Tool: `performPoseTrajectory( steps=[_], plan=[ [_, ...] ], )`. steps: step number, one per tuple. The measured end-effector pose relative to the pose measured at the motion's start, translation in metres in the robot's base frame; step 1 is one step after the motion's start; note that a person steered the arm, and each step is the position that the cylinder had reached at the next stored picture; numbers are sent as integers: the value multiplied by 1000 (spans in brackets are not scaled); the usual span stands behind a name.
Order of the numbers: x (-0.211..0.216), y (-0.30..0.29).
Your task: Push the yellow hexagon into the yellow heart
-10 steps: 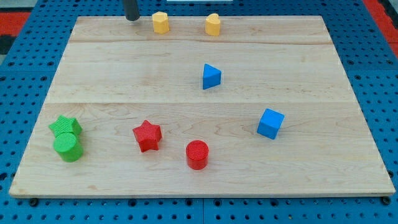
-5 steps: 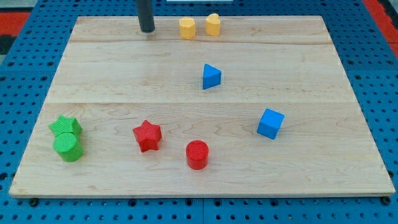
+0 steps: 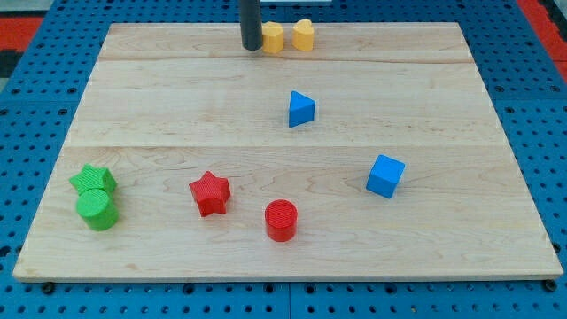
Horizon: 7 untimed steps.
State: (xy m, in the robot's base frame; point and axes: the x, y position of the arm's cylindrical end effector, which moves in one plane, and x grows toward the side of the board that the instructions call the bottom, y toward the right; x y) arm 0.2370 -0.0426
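Note:
The yellow hexagon (image 3: 273, 38) sits near the view's top edge of the wooden board (image 3: 177, 97). The yellow heart (image 3: 304, 35) stands just to its right, a narrow gap between them. My tip (image 3: 252, 47) is at the hexagon's left side, touching it or nearly so. The dark rod rises out of the view's top.
A blue triangle (image 3: 300, 108) lies below the yellow pair. A blue cube (image 3: 385, 175) is at the right. A red star (image 3: 210, 192) and a red cylinder (image 3: 281, 220) are low in the middle. A green star (image 3: 93, 180) and a green cylinder (image 3: 97, 210) touch at the lower left.
My tip has moved right along the board's top edge. The yellow hexagon has slid right, from well left of the heart to just beside it. The heart has not moved.

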Motion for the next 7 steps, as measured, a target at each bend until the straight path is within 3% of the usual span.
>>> performPoseTrajectory(
  steps=[4, 5, 7],
  plan=[
    [44, 27],
    [44, 45],
    [105, 128]
  ],
)
